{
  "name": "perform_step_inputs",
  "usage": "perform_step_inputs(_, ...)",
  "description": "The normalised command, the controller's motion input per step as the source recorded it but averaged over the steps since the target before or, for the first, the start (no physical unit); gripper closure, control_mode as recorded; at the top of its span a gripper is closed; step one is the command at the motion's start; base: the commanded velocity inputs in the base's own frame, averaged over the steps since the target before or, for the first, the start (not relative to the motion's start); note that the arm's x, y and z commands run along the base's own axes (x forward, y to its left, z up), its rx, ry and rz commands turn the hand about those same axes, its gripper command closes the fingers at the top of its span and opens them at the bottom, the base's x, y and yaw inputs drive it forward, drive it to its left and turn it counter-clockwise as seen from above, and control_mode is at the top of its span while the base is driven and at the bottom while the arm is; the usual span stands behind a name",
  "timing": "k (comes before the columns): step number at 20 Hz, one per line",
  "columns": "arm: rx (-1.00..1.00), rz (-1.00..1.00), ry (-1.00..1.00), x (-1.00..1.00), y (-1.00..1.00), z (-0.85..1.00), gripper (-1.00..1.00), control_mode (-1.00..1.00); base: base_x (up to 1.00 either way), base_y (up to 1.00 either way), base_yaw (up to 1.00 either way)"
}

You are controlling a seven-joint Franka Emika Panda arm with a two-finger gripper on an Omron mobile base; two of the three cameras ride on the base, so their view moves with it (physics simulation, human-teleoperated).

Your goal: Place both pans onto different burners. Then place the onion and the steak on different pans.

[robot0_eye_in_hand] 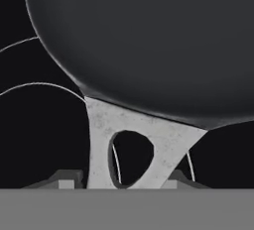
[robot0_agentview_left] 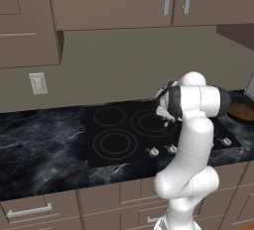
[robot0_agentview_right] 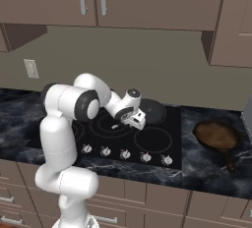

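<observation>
Reaching over the black glass cooktop (robot0_agentview_right: 147, 141), the white arm holds its hand (robot0_agentview_right: 132, 119) low above the rear part of the glass, just in front of the round dark grey-black pan (robot0_agentview_right: 150, 110). In the hand view that pan (robot0_eye_in_hand: 149, 35) takes up the whole upper area, and its thin silver handle (robot0_eye_in_hand: 131, 135), forked where it joins the pan body and pierced by an oval hole, runs down between the two small dark finger tips (robot0_eye_in_hand: 64, 180) at the bottom edge. The fingers sit on either side of the handle, one at each flank, but whether they press on the metal or stand just clear of it I cannot tell (only their tops rise above the bottom of the picture). The dark pan rests on the rear right burner of the cooktop in the right base view, and thin grey ring lines of the burners (robot0_eye_in_hand: 30, 83) curve out from under it in the hand view.

The round brown pan with the dark rim (robot0_agentview_right: 216, 136) lies on the dark marbled bench (robot0_agentview_right: 206, 173), to the right of the cooktop and apart from it, its handle pointing toward the front edge. In the left base view two ringed burners (robot0_agentview_left: 115, 142) lie bare at the left of the cooktop, with the small silver knobs (robot0_agentview_left: 171, 149) along its front.
</observation>
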Motion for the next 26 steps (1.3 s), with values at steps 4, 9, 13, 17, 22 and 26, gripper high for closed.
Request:
perform_step_inputs(4,0.00,0.00,0.00,0.13,-0.24,-0.15,1.00,-1.00,0.00,0.00,0.00)
perform_step_inputs(9,0.00,0.00,0.00,0.04,-0.26,-0.12,1.00,-1.00,0.00,0.00,0.00)
perform_step_inputs(13,0.00,0.00,0.00,0.00,-0.24,-0.12,1.00,-1.00,0.00,0.00,0.00)
perform_step_inputs(17,0.00,0.00,0.00,0.00,-0.24,-0.11,1.00,-1.00,0.00,0.00,0.00)
perform_step_inputs(22,0.00,0.00,0.00,0.00,-0.22,-0.12,1.00,-1.00,0.00,0.00,0.00)
perform_step_inputs(26,0.00,0.00,0.00,0.00,-0.21,-0.13,1.00,-1.00,0.00,0.00,0.00)
